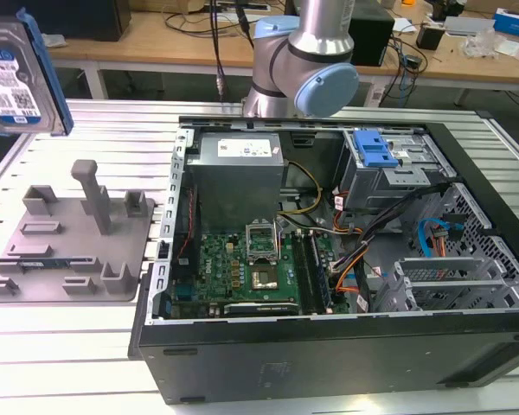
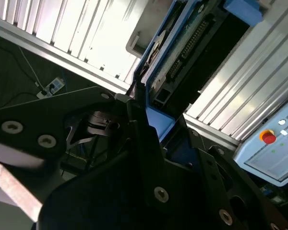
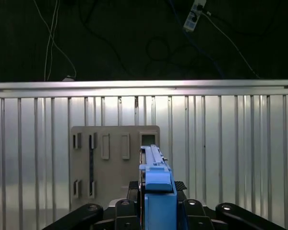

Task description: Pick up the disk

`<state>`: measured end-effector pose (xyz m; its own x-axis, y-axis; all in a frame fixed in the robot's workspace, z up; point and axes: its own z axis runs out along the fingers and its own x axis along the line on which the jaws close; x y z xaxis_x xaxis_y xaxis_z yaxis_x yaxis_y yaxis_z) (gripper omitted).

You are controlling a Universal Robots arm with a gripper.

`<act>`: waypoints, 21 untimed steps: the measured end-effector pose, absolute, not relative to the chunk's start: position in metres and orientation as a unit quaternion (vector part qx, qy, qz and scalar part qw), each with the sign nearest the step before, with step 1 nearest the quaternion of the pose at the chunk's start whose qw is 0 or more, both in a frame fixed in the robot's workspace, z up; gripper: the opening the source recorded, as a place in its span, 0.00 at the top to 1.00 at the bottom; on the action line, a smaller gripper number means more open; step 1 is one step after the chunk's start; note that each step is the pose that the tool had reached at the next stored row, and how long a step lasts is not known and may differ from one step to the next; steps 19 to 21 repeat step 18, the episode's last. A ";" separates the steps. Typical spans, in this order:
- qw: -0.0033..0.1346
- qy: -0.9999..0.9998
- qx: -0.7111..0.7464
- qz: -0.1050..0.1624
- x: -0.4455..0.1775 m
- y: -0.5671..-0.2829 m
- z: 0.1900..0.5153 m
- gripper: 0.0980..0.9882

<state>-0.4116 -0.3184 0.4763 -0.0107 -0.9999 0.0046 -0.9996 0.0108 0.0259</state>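
High at the exterior view's left edge, well above the ribbed metal worktop (image 1: 86, 333), the disk (image 1: 16, 73) hangs in the air with its white-and-blue label facing the camera and a blue rail running down its side. It touches neither the worktop nor any fixture, so it is already lifted. Both wrist views explain why it stays there: the end effector (image 3: 156, 203) is closed on the disk, its dark fingers (image 2: 134, 120) pressed against the blue rails from either side, so the drive stands on edge and points away from the wrist. In the first wrist view the disk (image 3: 153, 167) lies directly over the grey holder tray (image 3: 86, 158), one pair of whose slots holds a thin dark stick.

Below the disk in the exterior view, that holder tray (image 1: 69, 251) rests on the worktop with its posts upright and only a thin dark stick seated in it. Further toward the exterior view's right, the open computer case (image 1: 329, 251) lies on its side, motherboard exposed, with the blue-latched drive cage (image 1: 389, 160) at its far corner. The arm's base joint (image 1: 303, 60) rises behind the case.
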 end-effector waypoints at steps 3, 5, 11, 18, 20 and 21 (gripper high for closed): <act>0.011 -0.711 0.703 -0.008 -0.412 -0.319 0.483 0.70; 0.011 -0.711 0.703 -0.008 -0.412 -0.319 0.483 0.70; 0.011 -0.711 0.703 -0.008 -0.412 -0.319 0.483 0.70; 0.011 -0.711 0.703 -0.008 -0.412 -0.319 0.483 0.70; 0.011 -0.711 0.703 -0.008 -0.412 -0.319 0.483 0.70; 0.011 -0.711 0.703 -0.008 -0.412 -0.319 0.483 0.70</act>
